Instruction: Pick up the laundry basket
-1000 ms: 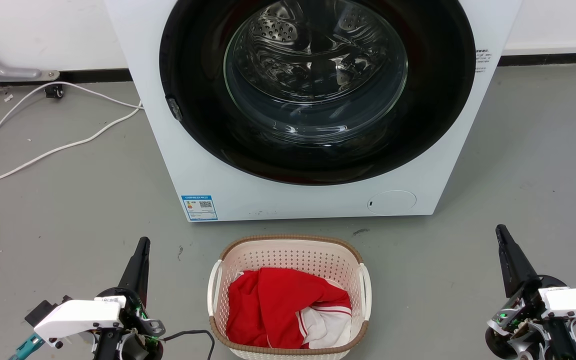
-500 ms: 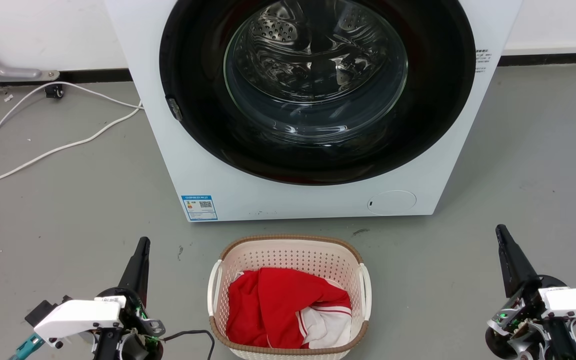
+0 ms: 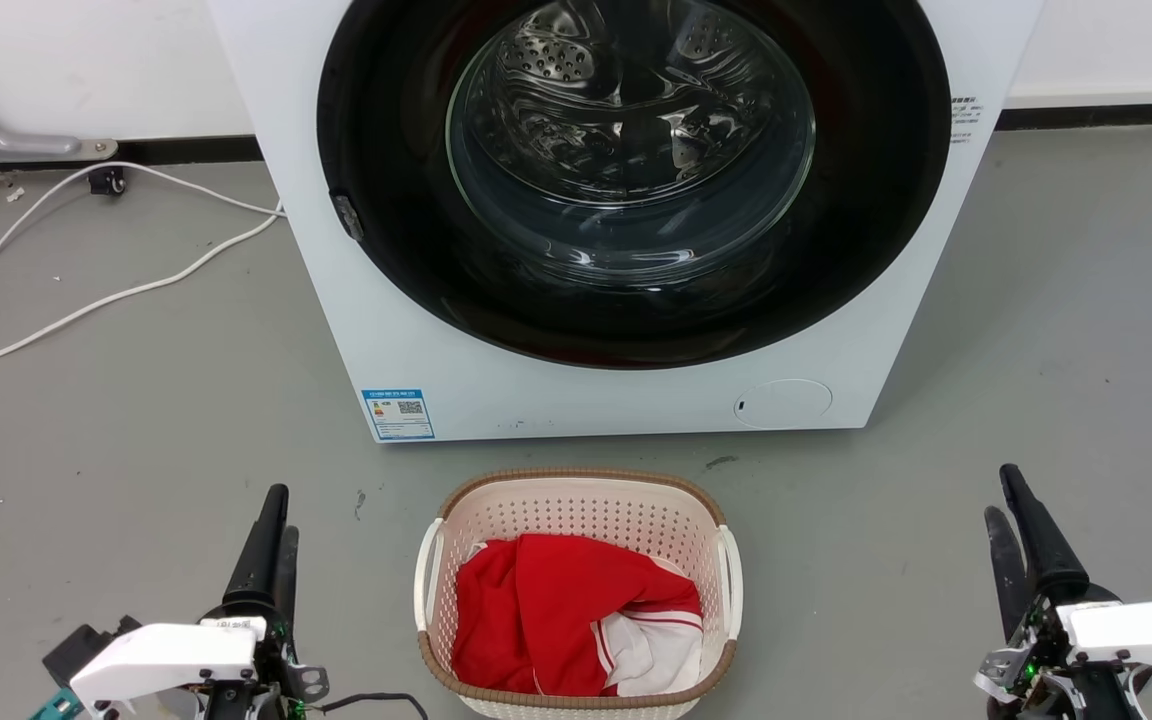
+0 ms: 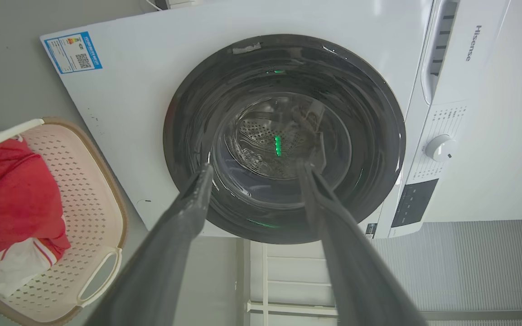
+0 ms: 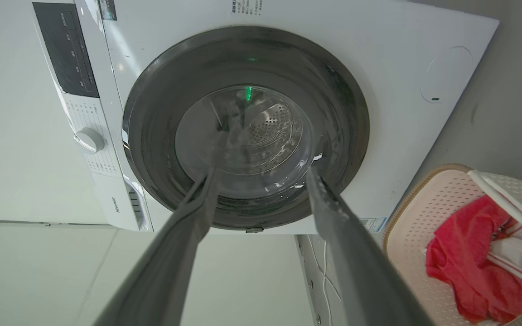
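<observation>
Here, both end effectors have just parted their fingers. The left end effector point(image 3: 282, 510) and right end effector point(image 3: 1000, 492), each drawn to a single point half a second ago, now stand open and empty, aimed at the washing machine point(image 3: 416, 330). The laundry basket point(image 3: 576, 515) sits on the floor point(image 3: 136, 450) between them, inboard of each and well apart from both. Its left handle point(image 3: 426, 575) and right handle point(image 3: 733, 580) face outward toward the fingers. The opening likely prepares a two-sided grasp; the approach is not yet begun. A red garment point(image 3: 556, 610) lies inside. Beyond the fingertips, the machine stands just behind the basket, limiting forward room. White cables point(image 3: 116, 290) trail outboard of the left end effector.
</observation>
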